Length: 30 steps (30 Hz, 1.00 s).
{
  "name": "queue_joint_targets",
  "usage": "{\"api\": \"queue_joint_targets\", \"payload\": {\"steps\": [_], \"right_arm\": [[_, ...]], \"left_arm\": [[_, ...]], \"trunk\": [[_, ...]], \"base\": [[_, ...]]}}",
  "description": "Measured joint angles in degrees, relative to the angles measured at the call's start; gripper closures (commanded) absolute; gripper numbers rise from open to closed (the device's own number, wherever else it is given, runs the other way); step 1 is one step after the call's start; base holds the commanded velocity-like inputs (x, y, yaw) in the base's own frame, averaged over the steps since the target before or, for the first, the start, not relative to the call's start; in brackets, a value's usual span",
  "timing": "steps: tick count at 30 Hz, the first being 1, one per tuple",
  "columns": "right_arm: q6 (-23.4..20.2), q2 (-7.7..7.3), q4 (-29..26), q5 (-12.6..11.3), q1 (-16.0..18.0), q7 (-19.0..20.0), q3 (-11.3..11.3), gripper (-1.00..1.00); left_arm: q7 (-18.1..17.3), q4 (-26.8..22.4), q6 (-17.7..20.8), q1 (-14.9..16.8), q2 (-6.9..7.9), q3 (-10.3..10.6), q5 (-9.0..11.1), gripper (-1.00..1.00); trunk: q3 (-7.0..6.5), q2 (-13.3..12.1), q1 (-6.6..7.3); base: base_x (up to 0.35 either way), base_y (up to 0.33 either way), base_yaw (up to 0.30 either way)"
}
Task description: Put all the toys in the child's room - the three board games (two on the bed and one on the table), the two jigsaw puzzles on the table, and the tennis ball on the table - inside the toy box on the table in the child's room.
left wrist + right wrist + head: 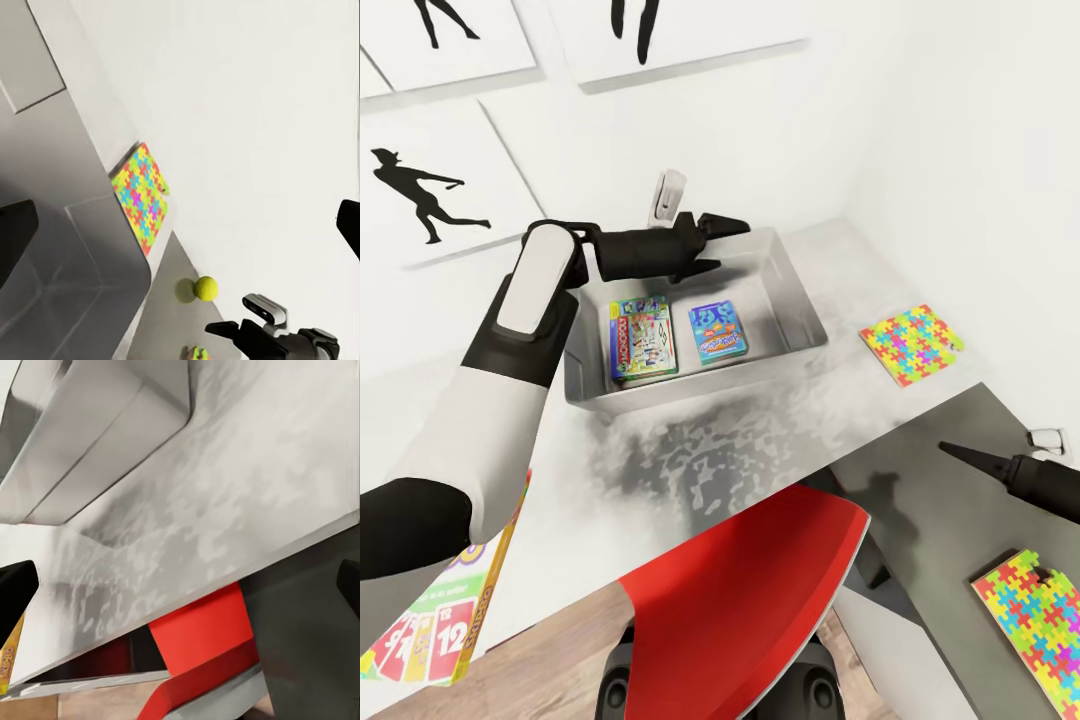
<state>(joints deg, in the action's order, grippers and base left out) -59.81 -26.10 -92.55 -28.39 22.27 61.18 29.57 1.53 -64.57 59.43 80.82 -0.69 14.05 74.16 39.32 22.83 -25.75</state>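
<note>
Your right gripper (950,450) hangs apart from the near jigsaw puzzle (1035,615) on the dark counter (920,520) wing, probably spread and empty. Your left gripper (725,240), spread and empty, hovers over the toy box (800,300).

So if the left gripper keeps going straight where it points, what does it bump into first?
Probably nothing soon: the left gripper points across over the toy box's far end toward the white wall. Depth is hard to judge.

A jigsaw puzzle (142,196) lies flat on the desk (82,90) by the white wall. A tennis ball (205,287) rests nearby, beside the toy box (82,277). The right hand (225,330) shows close to the ball.
</note>
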Motion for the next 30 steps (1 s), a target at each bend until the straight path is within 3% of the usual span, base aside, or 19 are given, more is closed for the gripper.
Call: {"api": "queue_joint_targets", "payload": {"steps": [20,30], "right_arm": [[0.01,-0.12,0.00,0.02,-0.07,1.05,1.00,-1.00],[0.00,-0.11,0.00,0.02,-0.07,1.11,1.05,-1.00]], "left_arm": [[0.82,-4.73,-0.06,-1.29,-0.69,0.78,-0.19,-1.00],[4.22,-9.65,-0.06,-3.30,-0.89,1.43,-0.43,-1.00]], "trunk": [[-1.49,0.00,0.00],[-2.40,0.00,0.00]], "base": [[0.000,0.000,0.000],[0.000,0.000,0.000]]}}
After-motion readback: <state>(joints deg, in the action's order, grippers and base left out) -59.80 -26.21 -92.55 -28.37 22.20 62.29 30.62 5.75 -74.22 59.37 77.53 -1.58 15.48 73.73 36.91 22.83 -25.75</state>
